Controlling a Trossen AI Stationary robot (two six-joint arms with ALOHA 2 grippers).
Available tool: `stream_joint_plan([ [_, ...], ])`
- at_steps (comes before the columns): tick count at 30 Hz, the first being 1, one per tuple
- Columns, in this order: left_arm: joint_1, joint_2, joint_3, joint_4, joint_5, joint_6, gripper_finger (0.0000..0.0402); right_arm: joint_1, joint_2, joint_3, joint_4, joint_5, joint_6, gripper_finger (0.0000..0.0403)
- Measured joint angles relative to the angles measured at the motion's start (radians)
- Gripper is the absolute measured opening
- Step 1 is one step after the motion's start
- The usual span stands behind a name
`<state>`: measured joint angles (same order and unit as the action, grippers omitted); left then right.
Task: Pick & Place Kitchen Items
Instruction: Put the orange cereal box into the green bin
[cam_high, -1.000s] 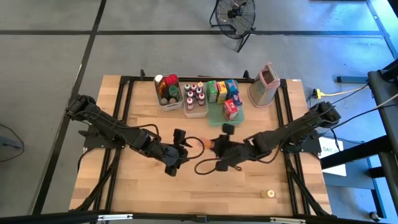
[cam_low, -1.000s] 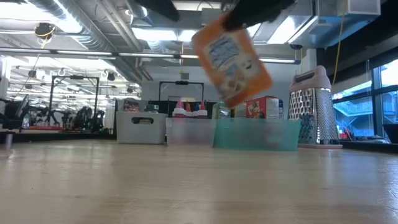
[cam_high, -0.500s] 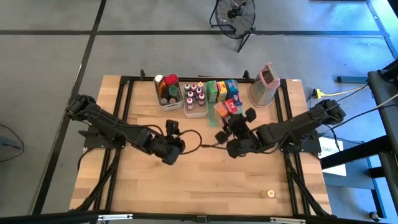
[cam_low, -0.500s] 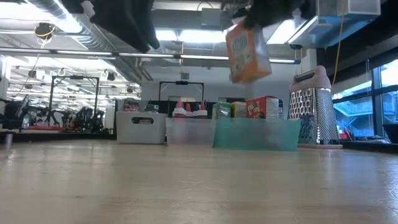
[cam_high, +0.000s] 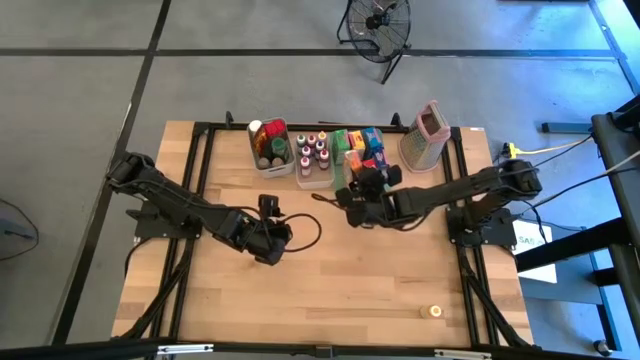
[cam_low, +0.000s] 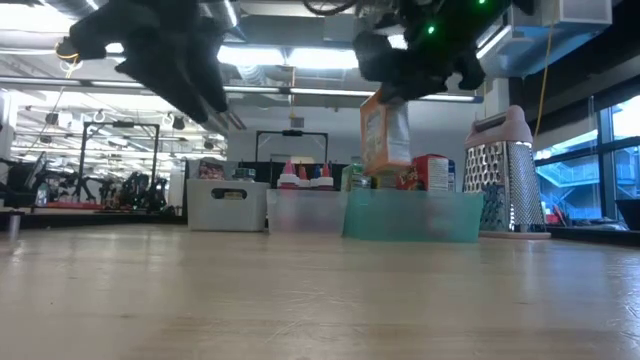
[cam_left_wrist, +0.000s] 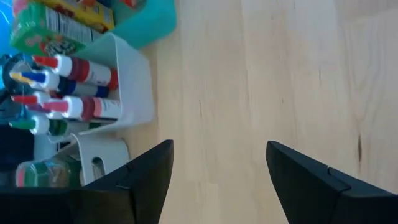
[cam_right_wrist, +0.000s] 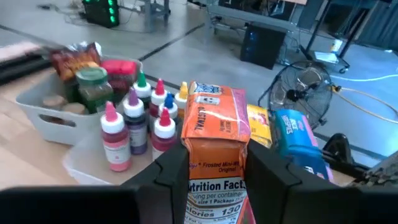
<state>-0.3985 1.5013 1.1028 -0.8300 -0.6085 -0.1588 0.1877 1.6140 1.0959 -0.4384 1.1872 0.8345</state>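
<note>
Orange box (cam_right_wrist: 214, 155): clamped between the fingers of the right gripper (cam_right_wrist: 211, 180), held above the green tray (cam_low: 412, 215). Left gripper (cam_left_wrist: 214, 171): spread open, nothing held, over bare table (cam_high: 330, 280).

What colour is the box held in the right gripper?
Orange, with white lettering; the box shows best in the right wrist view.

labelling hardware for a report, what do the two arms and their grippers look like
Both arms are dark, near-black jointed links with black cables looping off them. The left gripper has two broad, flat, matte black fingers with angular edges. The right gripper has matching black fingers; green indicator lights glow on that arm in the low view.
</note>
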Motion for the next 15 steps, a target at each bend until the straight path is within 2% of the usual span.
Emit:
stream_joint_plan([
  [5,0.0,0.0,-0.015,0.002,0.023,-0.059,0.0251,-0.041,0.032,-0.019,0.085,-0.043,-0.059,0.0126],
  [9,-0.004,0.0,-0.015,0.006,0.08,-0.067,0.0251,-0.073,0.055,-0.02,0.091,-0.05,-0.063,0.0126],
  [15,-0.04,0.0,-0.015,0.026,0.088,-0.07,0.0251,-0.115,0.076,-0.02,0.107,-0.092,-0.077,0.0126],
])
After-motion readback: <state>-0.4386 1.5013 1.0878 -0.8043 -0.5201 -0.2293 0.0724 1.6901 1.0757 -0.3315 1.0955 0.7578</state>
